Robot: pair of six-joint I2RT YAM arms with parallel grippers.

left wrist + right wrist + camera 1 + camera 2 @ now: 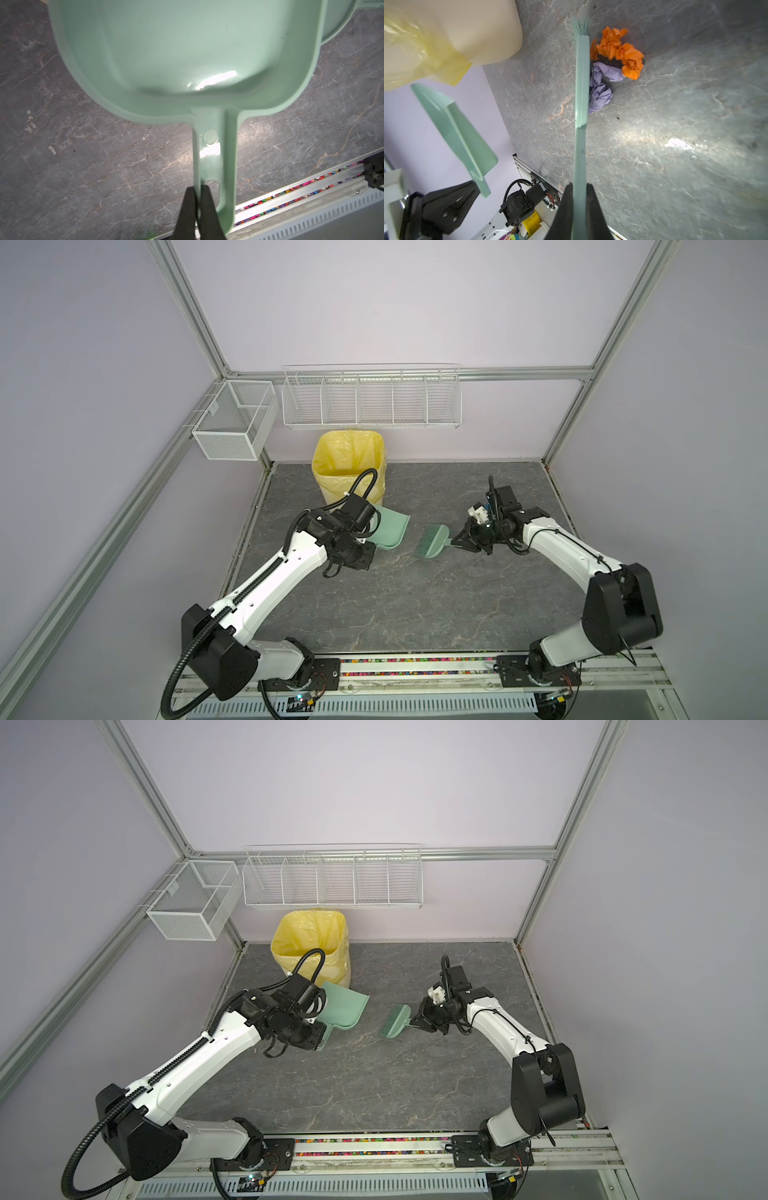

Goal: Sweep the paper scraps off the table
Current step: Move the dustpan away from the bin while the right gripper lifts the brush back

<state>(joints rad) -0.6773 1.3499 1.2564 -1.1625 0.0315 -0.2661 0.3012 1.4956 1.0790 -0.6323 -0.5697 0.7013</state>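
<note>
Gripping the thin edge of the dustpan handle with the left hand, pinched fully closed. Holding the pan tilted, just beside the yellow-lined bin. Gripping the brush handle with the right hand, likewise closed tight around it. Paper scraps on the tabletop, bunched right against the brush head: orange and lavender wads, on the side away from the dustpan. Hidden in both top views.
</note>
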